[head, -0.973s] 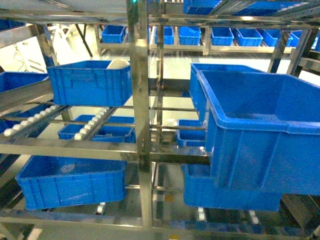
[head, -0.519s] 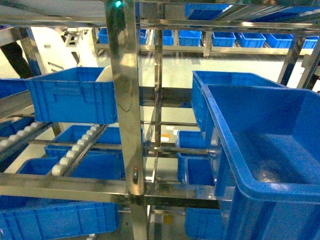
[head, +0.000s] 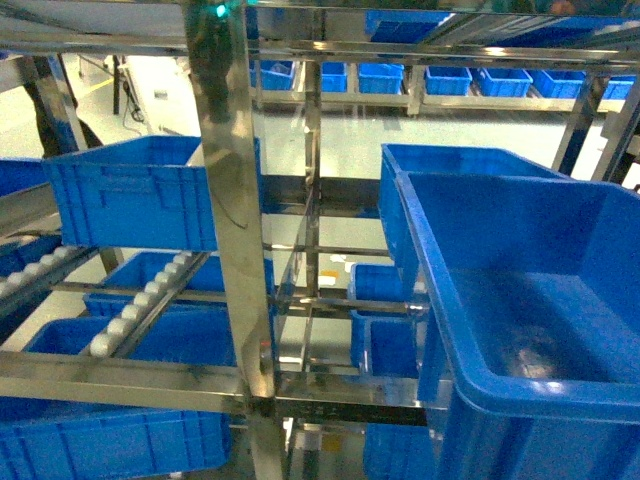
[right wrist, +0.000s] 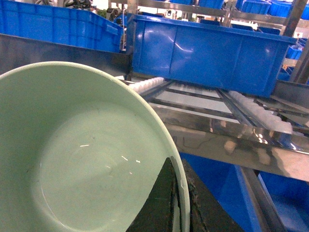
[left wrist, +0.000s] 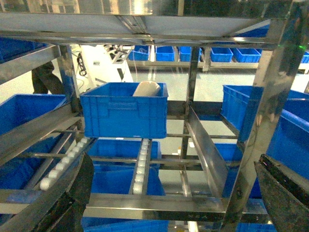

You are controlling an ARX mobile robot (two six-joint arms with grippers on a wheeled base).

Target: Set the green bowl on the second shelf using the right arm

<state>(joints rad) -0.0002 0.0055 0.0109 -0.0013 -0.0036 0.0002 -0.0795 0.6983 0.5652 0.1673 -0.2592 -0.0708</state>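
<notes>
The bowl (right wrist: pixel 82 159) fills the lower left of the right wrist view, pale mint green, its hollow turned toward the camera. The right gripper (right wrist: pixel 177 203) is closed on its rim: one dark finger (right wrist: pixel 161 203) lies inside the wall, the other just outside it, with the rim pinched between them. Beyond the bowl a steel rail (right wrist: pixel 227 140) runs across, and behind the rail lie roller tracks (right wrist: pixel 256 113) with a blue bin (right wrist: pixel 207 50) standing at their far end. The bowl sits nearer the camera than the rail; whether it touches the rail cannot be told.

In the head view neither the bowl nor any gripper shows. A steel post (head: pixel 235 230) rises in front, with a bin (head: pixel 130 190) left of it on rollers and a large bin (head: pixel 530 320) right of it, close to the camera.

In the left wrist view, dark edges at the lower corners may be the left gripper; its opening cannot be told. A white object (left wrist: pixel 146 89) rests in a bin (left wrist: pixel 123 108) left of a post (left wrist: pixel 258 130).
</notes>
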